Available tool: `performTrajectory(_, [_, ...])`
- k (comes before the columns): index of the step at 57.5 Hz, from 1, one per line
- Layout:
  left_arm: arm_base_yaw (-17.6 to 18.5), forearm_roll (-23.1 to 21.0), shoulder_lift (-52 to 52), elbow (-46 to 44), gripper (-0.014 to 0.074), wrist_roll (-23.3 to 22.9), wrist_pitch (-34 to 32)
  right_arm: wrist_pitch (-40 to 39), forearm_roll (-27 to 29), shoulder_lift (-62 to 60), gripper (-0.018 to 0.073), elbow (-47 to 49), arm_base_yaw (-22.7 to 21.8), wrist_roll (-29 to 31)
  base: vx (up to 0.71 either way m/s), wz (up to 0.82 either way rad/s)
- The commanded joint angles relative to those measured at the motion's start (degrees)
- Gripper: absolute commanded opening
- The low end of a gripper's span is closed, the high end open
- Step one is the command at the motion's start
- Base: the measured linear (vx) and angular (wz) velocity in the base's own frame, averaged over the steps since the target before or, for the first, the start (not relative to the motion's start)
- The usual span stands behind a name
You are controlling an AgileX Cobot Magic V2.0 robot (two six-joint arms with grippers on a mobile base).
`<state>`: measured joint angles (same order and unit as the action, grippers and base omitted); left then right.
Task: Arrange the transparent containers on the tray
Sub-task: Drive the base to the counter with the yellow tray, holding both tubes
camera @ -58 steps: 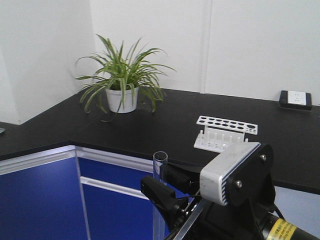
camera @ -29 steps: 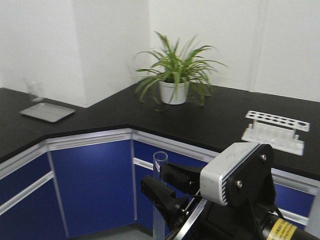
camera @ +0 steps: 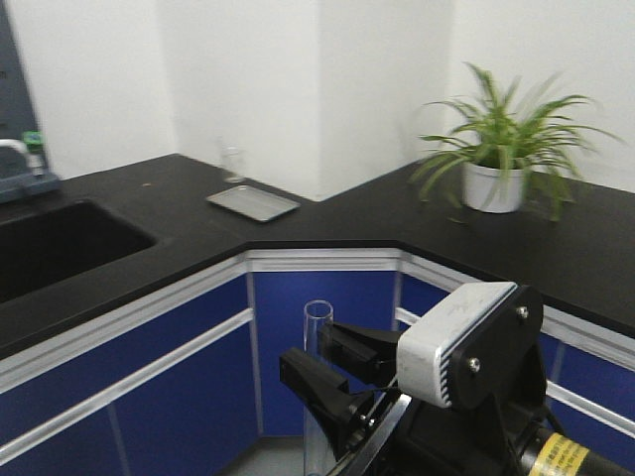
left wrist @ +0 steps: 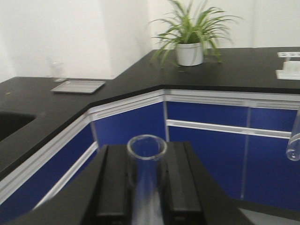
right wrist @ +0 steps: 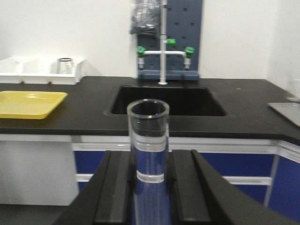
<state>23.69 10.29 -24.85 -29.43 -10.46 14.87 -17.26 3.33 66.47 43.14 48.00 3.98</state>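
Each gripper holds a clear glass tube upright. In the left wrist view my left gripper [left wrist: 146, 151] is shut on a round-rimmed tube [left wrist: 145, 187]. My right gripper [right wrist: 149, 157] is shut on a second tube [right wrist: 148, 124], and its rounded lower end [left wrist: 294, 145] shows at the left wrist view's right edge. The front view shows what looks like the right gripper [camera: 322, 369] with its tube [camera: 317, 332] in front of the blue cabinets. The yellow tray [right wrist: 30, 104] lies on the black counter far left of the sink [right wrist: 166, 101].
White bins [right wrist: 28, 71] behind the yellow tray hold a glass beaker [right wrist: 65, 65]. A steel tray [camera: 252, 203] and a small glass [camera: 233, 164] sit in the counter corner. A potted plant [camera: 506, 164] stands to the right, a white tube rack [left wrist: 288, 65] beyond it.
The whole view has swung left: the plant slid to the right, the tube rack left the front view, and the steel tray and sink came in. The tube stays gripped.
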Motion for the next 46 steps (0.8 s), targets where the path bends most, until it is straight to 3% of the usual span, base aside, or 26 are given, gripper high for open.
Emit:
performTrajectory(1, [0.16, 0.19, -0.21, -1.56, 0.0167, -0.33, -4.99, -4.8, -0.58, -1.37, 0.023, 1.92, -0.01, 0.5, -0.03, 0.56])
performTrajectory(46, [0.16, 0.19, -0.21, -1.56, 0.0167, -0.33, -4.99, -4.8, -0.58, -1.37, 0.023, 1.92, -0.01, 0.5, 0.07, 0.51])
